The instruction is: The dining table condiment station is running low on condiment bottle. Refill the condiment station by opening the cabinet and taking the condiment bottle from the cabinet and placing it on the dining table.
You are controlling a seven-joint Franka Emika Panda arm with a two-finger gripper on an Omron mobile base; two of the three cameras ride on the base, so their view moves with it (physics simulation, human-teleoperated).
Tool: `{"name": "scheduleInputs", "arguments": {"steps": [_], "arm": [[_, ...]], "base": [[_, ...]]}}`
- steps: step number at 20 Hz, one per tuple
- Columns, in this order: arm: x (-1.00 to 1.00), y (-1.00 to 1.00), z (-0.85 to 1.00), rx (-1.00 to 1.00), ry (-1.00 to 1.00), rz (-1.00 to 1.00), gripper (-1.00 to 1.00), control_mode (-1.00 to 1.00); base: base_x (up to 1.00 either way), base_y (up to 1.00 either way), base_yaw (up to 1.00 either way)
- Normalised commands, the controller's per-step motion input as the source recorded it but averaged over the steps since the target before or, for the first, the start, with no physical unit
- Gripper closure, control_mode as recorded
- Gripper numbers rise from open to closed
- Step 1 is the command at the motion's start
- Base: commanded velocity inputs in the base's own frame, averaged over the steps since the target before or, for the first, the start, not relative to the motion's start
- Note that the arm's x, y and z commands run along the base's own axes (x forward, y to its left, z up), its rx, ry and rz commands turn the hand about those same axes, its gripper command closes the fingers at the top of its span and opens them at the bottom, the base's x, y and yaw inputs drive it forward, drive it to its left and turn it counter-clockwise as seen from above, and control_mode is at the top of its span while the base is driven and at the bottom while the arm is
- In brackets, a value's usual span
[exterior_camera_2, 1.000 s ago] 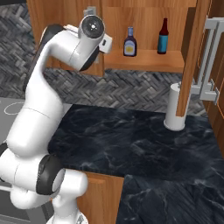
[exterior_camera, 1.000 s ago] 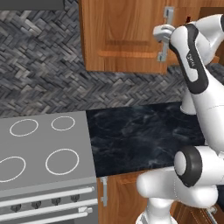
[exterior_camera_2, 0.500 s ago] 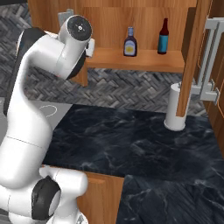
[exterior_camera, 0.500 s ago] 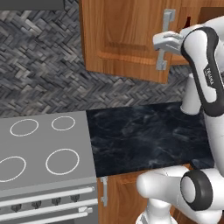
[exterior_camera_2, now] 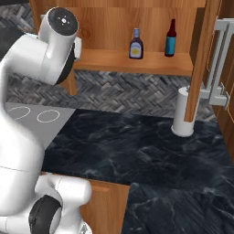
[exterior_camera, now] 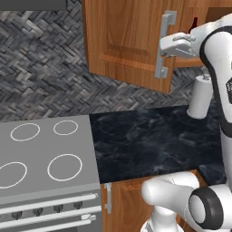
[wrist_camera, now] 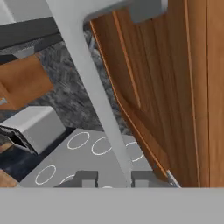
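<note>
Left cabinet door [exterior_camera: 127, 41] swung further out since a second ago; arm followed it sideways. Pincer [wrist_camera: 113, 178] open around door's silver bar handle [exterior_camera: 164, 43]. Cabinet [exterior_camera_2: 137, 64] interior now exposed: condiment bottle [exterior_camera_2: 135, 44] upright on shelf, left of red-capped bottle [exterior_camera_2: 170, 38]. Judgement: opening nearly done; leave handle, reach bottle next.
</note>
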Motion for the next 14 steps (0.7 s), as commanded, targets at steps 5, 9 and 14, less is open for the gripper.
{"name": "scheduleInputs", "arguments": {"steps": [5, 9, 14], "arm": [[-0.89, -0.52, 0.21, -0.01, 0.01, -0.05, -1.0, -1.0], [-0.97, -0.6, -0.04, 0.0, -0.09, -0.25, -1.0, -1.0], [-0.16, -0.38, -0.37, -0.02, -0.1, -0.29, -1.0, -1.0]], "base": [[0.0, 0.0, 0.0], [0.0, 0.0, 0.0], [0.0, 0.0, 0.0]]}}
